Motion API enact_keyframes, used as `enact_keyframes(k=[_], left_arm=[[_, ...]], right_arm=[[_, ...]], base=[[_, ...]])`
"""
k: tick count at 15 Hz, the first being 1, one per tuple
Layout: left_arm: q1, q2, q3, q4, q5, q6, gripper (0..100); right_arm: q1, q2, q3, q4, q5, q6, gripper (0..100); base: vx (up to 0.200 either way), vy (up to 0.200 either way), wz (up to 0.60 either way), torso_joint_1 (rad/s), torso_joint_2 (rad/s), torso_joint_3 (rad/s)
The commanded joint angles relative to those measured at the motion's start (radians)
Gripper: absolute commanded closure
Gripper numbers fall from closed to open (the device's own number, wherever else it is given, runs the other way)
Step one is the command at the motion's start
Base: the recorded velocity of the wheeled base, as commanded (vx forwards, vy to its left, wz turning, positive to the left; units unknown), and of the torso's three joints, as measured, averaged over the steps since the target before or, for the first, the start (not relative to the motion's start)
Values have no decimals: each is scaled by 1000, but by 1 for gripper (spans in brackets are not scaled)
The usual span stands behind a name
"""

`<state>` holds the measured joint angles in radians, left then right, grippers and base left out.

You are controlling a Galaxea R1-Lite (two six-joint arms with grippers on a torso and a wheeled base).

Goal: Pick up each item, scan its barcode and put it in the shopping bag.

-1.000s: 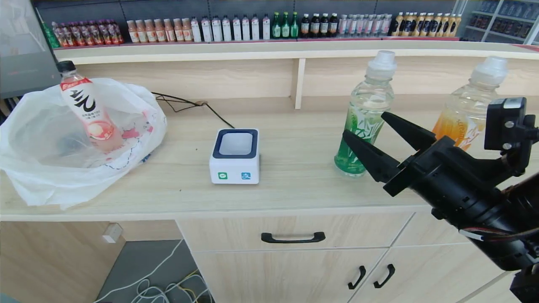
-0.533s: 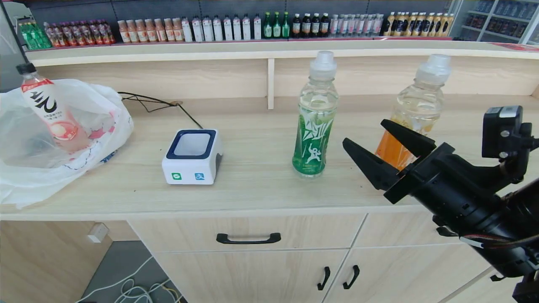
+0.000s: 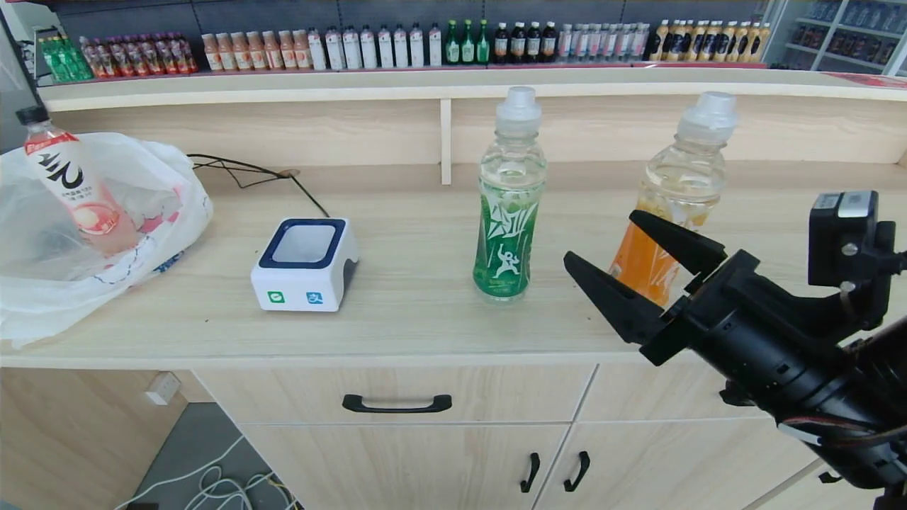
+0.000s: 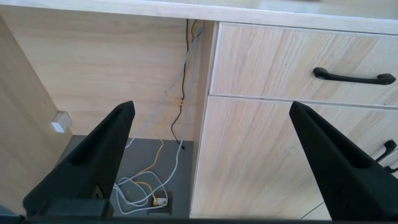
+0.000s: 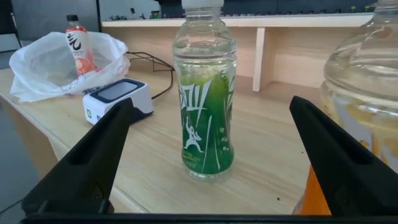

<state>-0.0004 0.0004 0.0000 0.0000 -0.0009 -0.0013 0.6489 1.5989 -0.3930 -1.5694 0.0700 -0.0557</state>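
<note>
A green-labelled bottle [image 3: 510,205] stands upright mid-counter, seen closer as the green bottle [image 5: 205,93]. An orange drink bottle [image 3: 677,191] stands to its right, its side at the edge as the orange bottle [image 5: 367,106]. My right gripper [image 3: 638,265] hangs open in front of the counter's edge, just before the orange bottle, holding nothing; its fingers [image 5: 93,168] frame the green bottle. The white scanner [image 3: 305,263] sits left of the green bottle. A white shopping bag [image 3: 92,234] at the far left holds a pink bottle [image 3: 71,184]. My left gripper [image 4: 211,162] is open below the counter, facing the cabinets.
A black cable [image 3: 241,170] runs from the scanner to the back wall. A raised back shelf [image 3: 453,81] carries a row of drinks. Drawers with black handles [image 3: 397,404] lie under the counter. Loose wires [image 4: 155,186] lie on the floor.
The head view has shifted right, so bag, scanner and bottles slid left in the picture. My right gripper now lines up before the orange bottle and stays open.
</note>
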Motion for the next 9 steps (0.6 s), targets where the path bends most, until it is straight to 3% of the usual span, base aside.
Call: enact_keyframes(k=[1, 4, 6, 9], left_arm=[[0, 0, 0, 0, -1, 0, 0], [-1, 0, 0, 0, -1, 0, 0], [-1, 0, 0, 0, -1, 1, 0], [-1, 0, 0, 0, 1, 1, 0]], right_arm=[[61, -10, 48, -1, 1, -19, 0], [141, 12, 17, -1, -29, -96, 0], [242, 69, -49, -1, -230, -104, 0], [314, 159, -178, -1, -480, -104, 0]], base=[[0, 0, 0, 0, 0, 0], [0, 0, 0, 0, 0, 0], [0, 0, 0, 0, 0, 0], [0, 0, 0, 0, 0, 0]])
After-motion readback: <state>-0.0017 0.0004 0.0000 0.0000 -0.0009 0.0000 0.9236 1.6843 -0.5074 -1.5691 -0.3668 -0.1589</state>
